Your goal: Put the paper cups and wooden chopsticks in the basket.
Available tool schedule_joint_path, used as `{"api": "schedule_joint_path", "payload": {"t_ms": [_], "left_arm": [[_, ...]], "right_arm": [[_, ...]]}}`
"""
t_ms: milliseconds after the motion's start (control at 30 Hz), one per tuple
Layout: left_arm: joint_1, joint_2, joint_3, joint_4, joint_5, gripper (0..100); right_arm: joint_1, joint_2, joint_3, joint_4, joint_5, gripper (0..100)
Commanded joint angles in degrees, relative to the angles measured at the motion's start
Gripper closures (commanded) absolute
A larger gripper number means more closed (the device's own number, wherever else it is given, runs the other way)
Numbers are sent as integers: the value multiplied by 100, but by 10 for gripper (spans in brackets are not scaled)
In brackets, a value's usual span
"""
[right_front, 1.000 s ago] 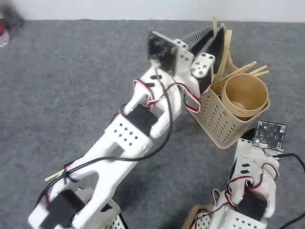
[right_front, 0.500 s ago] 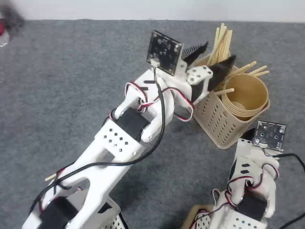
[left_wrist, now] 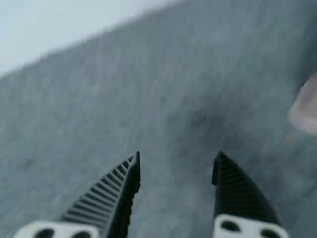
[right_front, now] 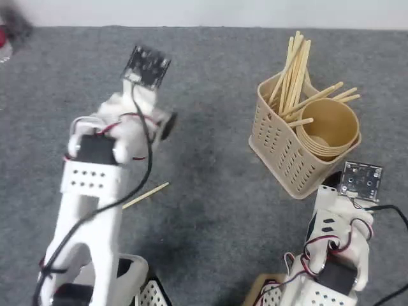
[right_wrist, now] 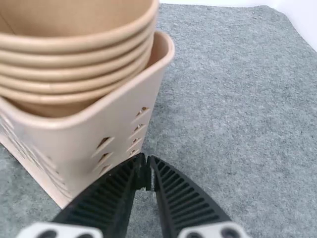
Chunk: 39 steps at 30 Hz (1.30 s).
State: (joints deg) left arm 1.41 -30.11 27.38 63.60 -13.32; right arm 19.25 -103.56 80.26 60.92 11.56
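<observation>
While one loose chopstick (right_front: 145,195) lies on the tabletop (right_front: 210,64) well apart from the basket (right_front: 280,150), long axis slanting toward it, the left jaws, apart and empty, are nearer than the right jaws, pressed together beside the basket.

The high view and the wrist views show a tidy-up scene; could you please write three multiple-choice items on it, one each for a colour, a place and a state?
1. The perforated plastic basket is: A. beige; B. blue; C. black.
2. The loose wooden chopstick lies: A. in the basket; B. on the grey felt mat beside the left arm; C. propped upright against the basket.
3. The left hand is: A. shut on a chopstick; B. shut on the basket's rim; C. open and empty.

Key: 1 A, its walls are beige; 2 B, it lies flat on the mat, apart from the basket; 3 C, its black fingers stand apart with bare mat between them.
</observation>
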Motion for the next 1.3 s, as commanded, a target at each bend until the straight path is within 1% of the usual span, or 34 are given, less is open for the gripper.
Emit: {"api": "schedule_joint_path", "payload": {"t_ms": [0,100,200,467,567,767,867,967,1067,1200,1267], "left_arm": [[-888,334,462,167,-1626,778],[-897,800,919,343,-2286,778],[-818,1389,1103,211,-2743,778],[-642,2848,1077,-703,-2778,778],[-624,3244,1068,-800,-2804,778],[-431,3341,769,-44,-2804,778],[-281,3270,620,176,-2804,779],[-273,3007,277,475,-2804,779],[-264,2576,13,1046,-2804,779],[-255,2119,66,1424,-2840,779],[-246,2075,286,1495,-3138,779]], "right_arm": [[-180,-40,-26,-13,62,990],[-251,-40,70,-40,62,990],[-251,-40,105,-57,62,990],[-251,-40,114,-48,62,990],[-251,-40,114,-48,62,990],[-251,-40,114,-57,62,990],[-251,-40,114,-57,62,990],[-251,-40,114,-57,62,990],[-251,-40,114,-57,62,990],[-251,-40,114,-57,62,990],[-251,-40,114,-57,62,990]]}}
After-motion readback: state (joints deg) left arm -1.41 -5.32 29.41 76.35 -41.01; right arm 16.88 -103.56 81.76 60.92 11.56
